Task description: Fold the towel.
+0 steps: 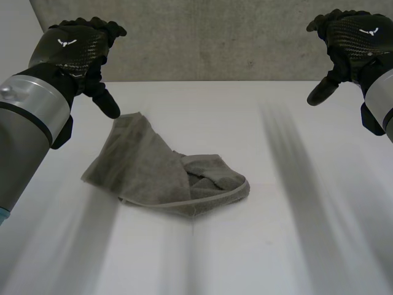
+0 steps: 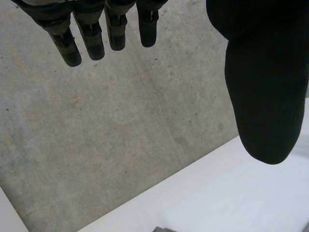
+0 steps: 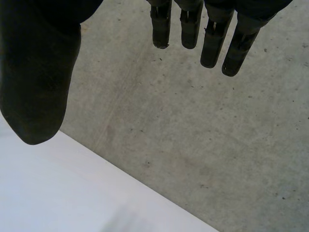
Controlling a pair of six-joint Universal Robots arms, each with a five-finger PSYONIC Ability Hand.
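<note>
Closest to my view is the left arm, grey joint low at the side, and at its end the left hand is raised over the far side of the table. Its fingers are straight and its thumb stands apart from them, with nothing between. The right hand mirrors it on the other side, fingers straight, thumb spread, also holding nothing and well apart from the cloth. Inward from the left hand, the towel lies on the table nearer that hand than the right one. It is a grey heap, one flap thrown loosely over the rest, with a hemmed edge curling round its near side. I judge the folding not begun: no neat layer shows, and the cloth needs spreading flat before any fold. Around it the white table is smooth and bare. Behind its far edge rises a grey, speckled wall that looks like concrete.
</note>
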